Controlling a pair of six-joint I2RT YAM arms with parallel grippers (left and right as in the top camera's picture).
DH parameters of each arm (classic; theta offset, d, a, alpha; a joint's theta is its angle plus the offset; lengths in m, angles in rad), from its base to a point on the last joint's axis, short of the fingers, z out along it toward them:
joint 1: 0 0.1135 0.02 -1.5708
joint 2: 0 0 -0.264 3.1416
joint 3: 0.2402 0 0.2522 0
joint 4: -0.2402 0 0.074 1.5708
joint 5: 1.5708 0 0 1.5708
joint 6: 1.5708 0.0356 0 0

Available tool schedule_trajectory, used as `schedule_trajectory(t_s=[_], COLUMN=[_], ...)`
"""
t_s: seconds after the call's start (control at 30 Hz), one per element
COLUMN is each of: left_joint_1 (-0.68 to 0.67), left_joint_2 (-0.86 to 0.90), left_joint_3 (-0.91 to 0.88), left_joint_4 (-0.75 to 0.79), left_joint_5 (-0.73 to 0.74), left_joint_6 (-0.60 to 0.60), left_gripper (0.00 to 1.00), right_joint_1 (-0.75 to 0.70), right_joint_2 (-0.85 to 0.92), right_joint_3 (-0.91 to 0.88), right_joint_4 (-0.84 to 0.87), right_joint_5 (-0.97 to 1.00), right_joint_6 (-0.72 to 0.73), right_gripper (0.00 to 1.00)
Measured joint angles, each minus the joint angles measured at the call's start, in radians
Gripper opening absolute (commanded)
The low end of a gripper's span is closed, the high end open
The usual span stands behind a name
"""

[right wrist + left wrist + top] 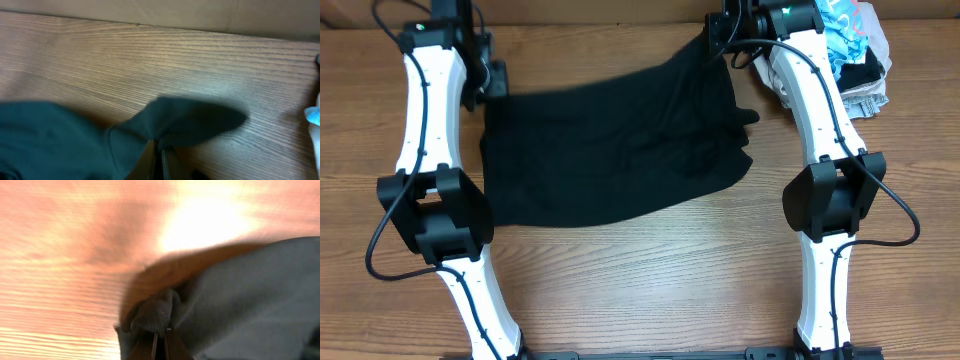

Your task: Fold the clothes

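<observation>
1. The black garment (620,140) is held up by its far corners over the far half of the counter (650,290), between the two arms, with wrinkles running over its middle.
2. The left pincer (492,82) is sitting at the garment's far left corner. In the left wrist view its jaws are standing nearly together, pinching a bunched fold of the dark fabric.
3. The right pincer (717,42) is sitting at the garment's far right corner. In the right wrist view its jaws are likewise standing narrow, clamping the cloth edge. A tongue of fabric is projecting beyond them over the wood.
4. The far right corner is sitting farther back than the far left corner, so the garment's far edge is running at a slant in the overhead view.
5. The near edge of the garment is resting on the counter, curving from the left arm toward the right arm.
6. A pile of other clothes (855,55), showing white, light blue and black pieces, is lying at the far right corner of the counter. It is sitting just beside the right arm and apart from the black garment.
</observation>
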Motion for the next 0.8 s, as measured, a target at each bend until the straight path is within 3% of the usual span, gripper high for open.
schedule_trajectory(t_s=[0.23, 0.53, 0.8], left_joint_1=[0.000, 0.036, 0.052], left_joint_2=[-0.013, -0.013, -0.013], left_joint_3=[0.101, 0.143, 0.145], left_joint_4=[-0.036, -0.042, -0.185], left_joint_5=[-0.030, -0.045, -0.084], left_joint_6=[0.000, -0.005, -0.008], left_gripper=[0.04, 0.04, 0.04], right_joint_1=[-0.002, -0.002, -0.003], right_joint_2=[0.000, 0.000, -0.011], right_joint_3=[0.000, 0.002, 0.005], right_joint_4=[-0.008, 0.119, -0.148], right_joint_5=[-0.007, -0.059, -0.069], right_joint_6=[-0.003, -0.003, -0.023], right_gripper=[0.04, 0.04, 0.04])
